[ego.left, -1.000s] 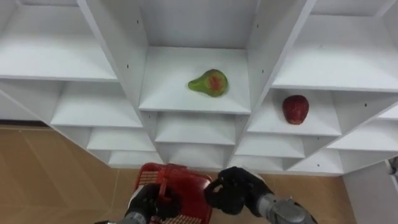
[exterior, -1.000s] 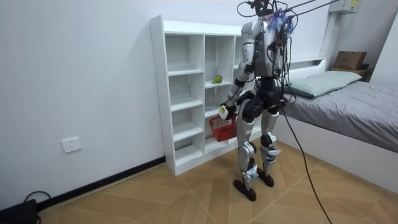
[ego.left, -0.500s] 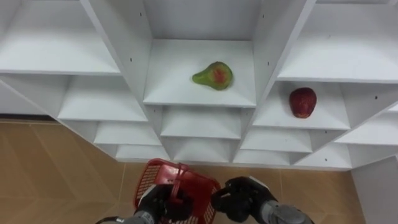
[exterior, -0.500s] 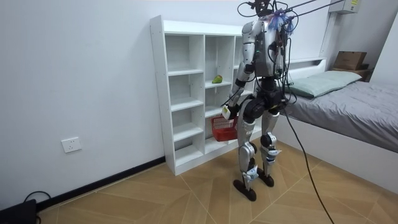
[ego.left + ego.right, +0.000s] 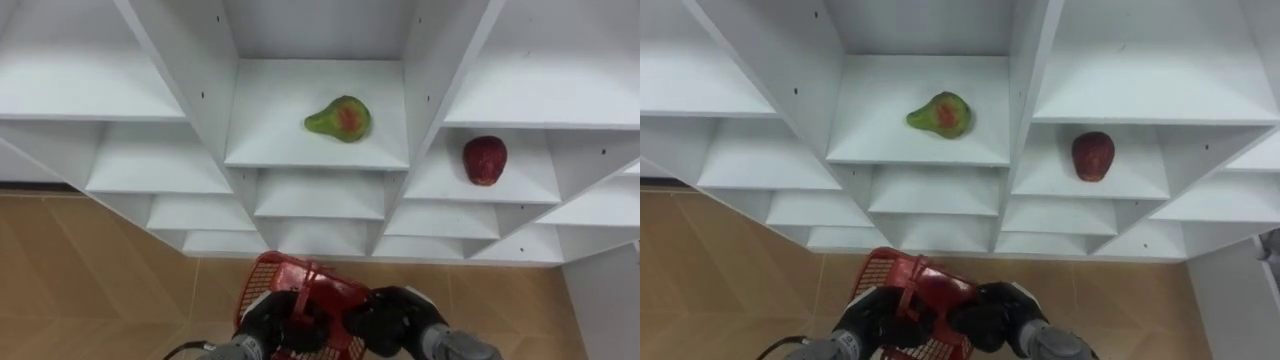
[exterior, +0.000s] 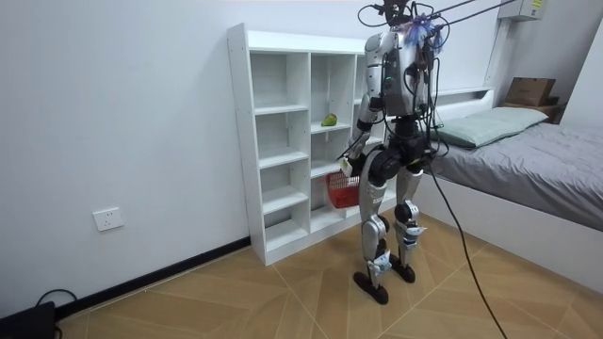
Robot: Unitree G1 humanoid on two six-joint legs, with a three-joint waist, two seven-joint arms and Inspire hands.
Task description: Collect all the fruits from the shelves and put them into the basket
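Room: white wall, wood floor [image 5: 90, 270], grey-covered bed [image 6: 537, 155] at the room view's right, a wall socket [image 6: 109, 219] low at its left.
Closet [image 5: 160, 160]: white open shelves; the robot stands upright just before it.
Pear [image 5: 339, 118]: green and red, lying on the middle column's shelf.
Apple [image 5: 485, 160]: red, on the shelf to the right, one level lower.
Basket [image 5: 275, 283]: red mesh, hanging below the shelves.
Left hand [image 5: 268, 315]: fingers curled round the basket's handle.
Right hand [image 5: 400, 312]: a fist just beside the basket's right rim.
Change: a second ago the fist was apart from the basket; the hands have drawn together.
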